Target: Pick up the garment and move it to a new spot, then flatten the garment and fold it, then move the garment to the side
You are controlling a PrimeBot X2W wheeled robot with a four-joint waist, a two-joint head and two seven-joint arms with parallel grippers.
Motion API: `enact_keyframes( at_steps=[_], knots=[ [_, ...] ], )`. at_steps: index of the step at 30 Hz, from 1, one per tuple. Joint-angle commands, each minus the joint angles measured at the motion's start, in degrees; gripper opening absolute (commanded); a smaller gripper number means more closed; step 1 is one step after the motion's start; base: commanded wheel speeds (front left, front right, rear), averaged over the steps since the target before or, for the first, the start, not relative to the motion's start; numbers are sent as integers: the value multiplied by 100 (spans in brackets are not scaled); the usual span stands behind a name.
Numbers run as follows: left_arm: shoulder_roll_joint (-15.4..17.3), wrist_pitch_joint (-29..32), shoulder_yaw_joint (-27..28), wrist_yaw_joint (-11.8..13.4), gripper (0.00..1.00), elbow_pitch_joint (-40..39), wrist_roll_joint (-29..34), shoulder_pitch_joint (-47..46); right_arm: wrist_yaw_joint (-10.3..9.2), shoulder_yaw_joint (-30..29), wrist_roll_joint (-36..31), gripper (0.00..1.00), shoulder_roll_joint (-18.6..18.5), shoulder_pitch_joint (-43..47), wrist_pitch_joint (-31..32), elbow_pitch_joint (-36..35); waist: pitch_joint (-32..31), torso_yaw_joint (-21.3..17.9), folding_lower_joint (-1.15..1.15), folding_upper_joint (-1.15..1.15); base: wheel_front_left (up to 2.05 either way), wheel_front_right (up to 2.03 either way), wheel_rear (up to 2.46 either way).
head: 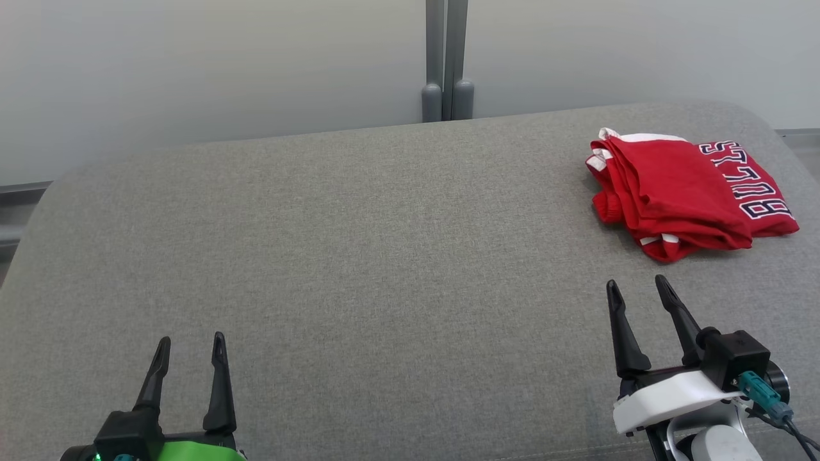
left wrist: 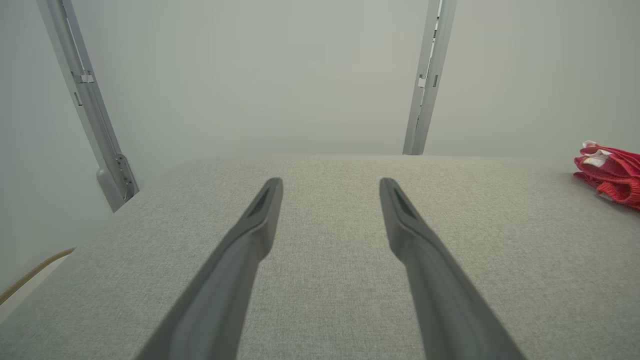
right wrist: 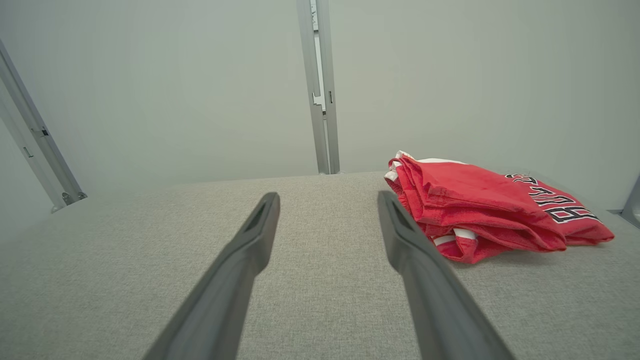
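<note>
You've got both arms low at the near edge of the grey fabric-covered table (head: 384,256). The left end effector (head: 192,337), 2 long dark fingers, sits near-left w/ jaws spread wide, nothing btwn them, just bare cloth past the tips. The right end effector (head: 635,280) is near-right, reaching a bit further fwd, also wide open & empty. Its fingers point toward the garment but stop short of it, w/ a clear gap.

Further back on the robot's right, the red folded garment (head: 679,192), white trim & dark block lettering, lies in a compact stack near the table's rounded far-right corner, well apart from the left arm.

Behind the table you see a pale wall (head: 224,64) & a grey vertical post pair (head: 446,64) at centre.
</note>
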Motion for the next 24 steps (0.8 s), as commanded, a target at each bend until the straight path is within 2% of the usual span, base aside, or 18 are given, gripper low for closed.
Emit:
enact_keyframes(
  at_steps=[1, 17, 18, 22, 24],
  knots=[
    [41, -23, 2, -19, 100, 10, 61, 59, -1, 0, 34, 100, -8, -1, -21, -3, 3, 3, 0, 0, 0, 0, 0],
    [28, -23, 50, 20, 100, 20, 16, 55, -1, -34, 14, 100, -8, -32, -21, 31, 25, -11, 0, 0, 0, 0, 0],
    [-5, 2, 34, 0, 0, 35, 5, -4, 0, -24, 5, 0, 1, 0, 2, 32, 25, -10, 0, 0, 0, 0, 0],
    [-67, 53, 43, -2, 0, 264, -61, 9, 0, -26, 70, 0, 33, 94, 32, 228, 27, -10, 0, 0, 0, 0, 0],
    [-67, 123, 80, -12, 0, 312, -289, -56, 0, -54, 307, 0, 32, 50, 104, 262, 30, -9, 0, 0, 0, 0, 0]
  ],
)
